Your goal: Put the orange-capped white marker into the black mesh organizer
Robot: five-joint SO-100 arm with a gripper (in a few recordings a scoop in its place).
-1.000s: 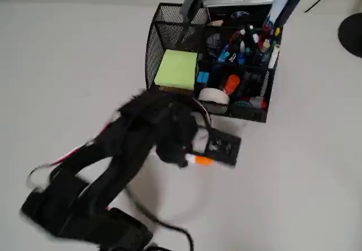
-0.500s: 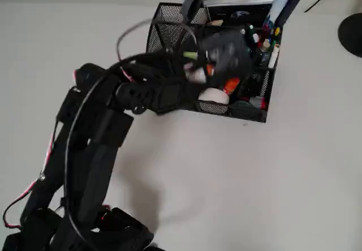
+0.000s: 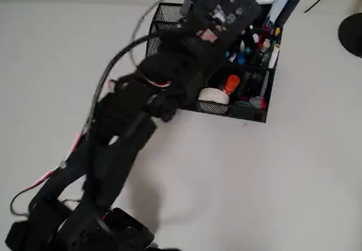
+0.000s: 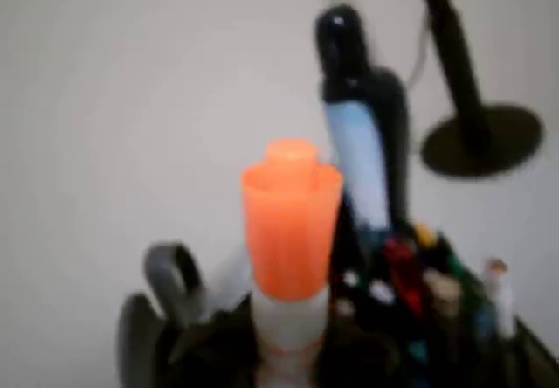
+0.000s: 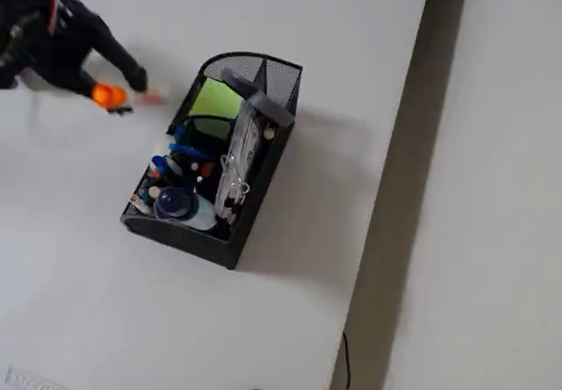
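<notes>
While lit evenly, plain white table [image 3: 294,172], black mesh organizer [image 3: 249,112]

Orange-capped white marker [image 4: 291,257]: thick white barrel, bright orange cap, upright in wrist view, cap uppermost, lower barrel hidden in dark blur. Black mesh organizer [image 3: 257,101]: wire-mesh caddy, curved front, several compartments crammed with pens; stands on white table near far edge in overhead view; partly covered by arm.
</notes>
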